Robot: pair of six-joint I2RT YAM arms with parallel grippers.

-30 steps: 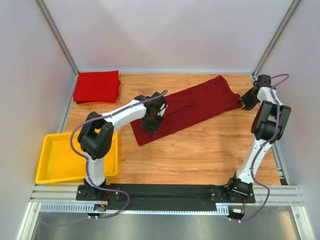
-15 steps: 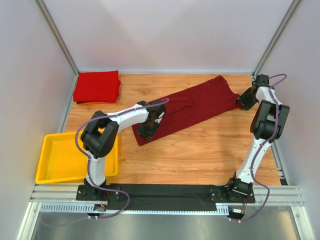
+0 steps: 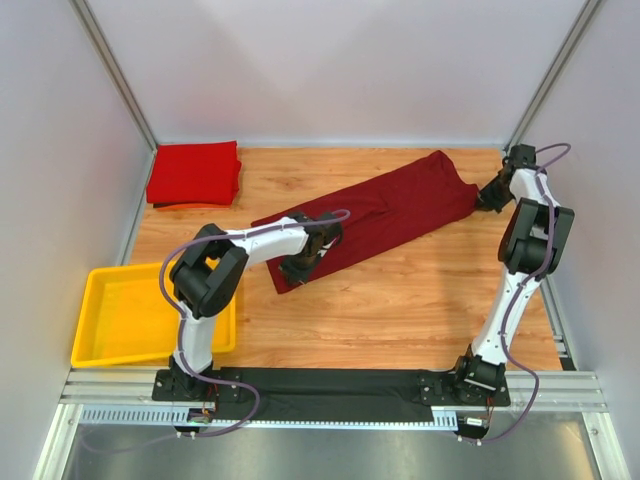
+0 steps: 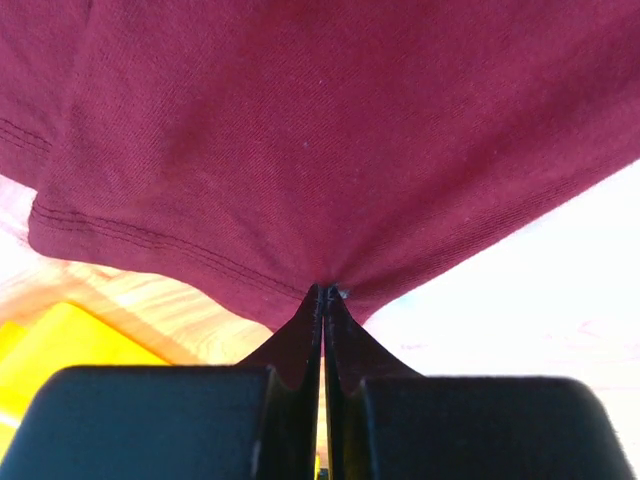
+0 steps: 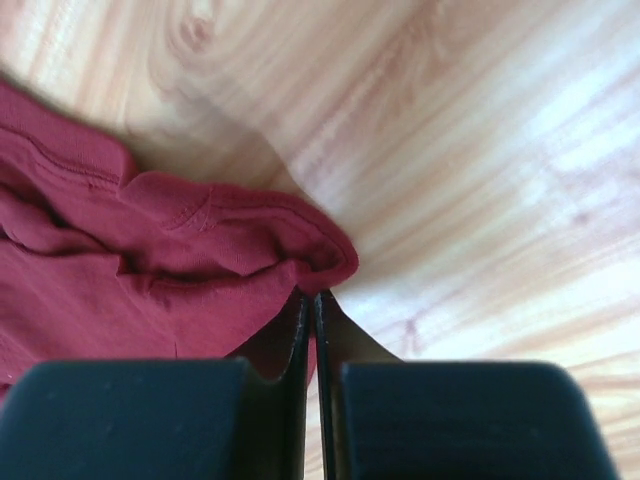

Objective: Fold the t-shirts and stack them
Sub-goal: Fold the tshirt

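Observation:
A dark maroon t-shirt (image 3: 385, 215) lies stretched out as a long slanted strip across the middle of the wooden table. My left gripper (image 3: 300, 268) is at its near-left end, shut on the hem (image 4: 325, 290); the cloth (image 4: 300, 130) puckers into the closed tips. My right gripper (image 3: 487, 200) is at the strip's far-right end, shut on a rolled edge of the same shirt (image 5: 310, 293), whose bunched folds (image 5: 120, 260) lie to the left of the fingers. A brighter red t-shirt (image 3: 195, 172) sits folded at the back left corner.
A yellow tray (image 3: 130, 320) stands at the near left beside the left arm's base. White walls with metal posts close in the table on three sides. Bare wood (image 3: 400, 300) stretches in front of the maroon shirt.
The left gripper slid down toward the maroon shirt's near-left corner and closed on the hem. The right gripper closed on the shirt's far-right edge. The cloth's left end has bunched slightly.

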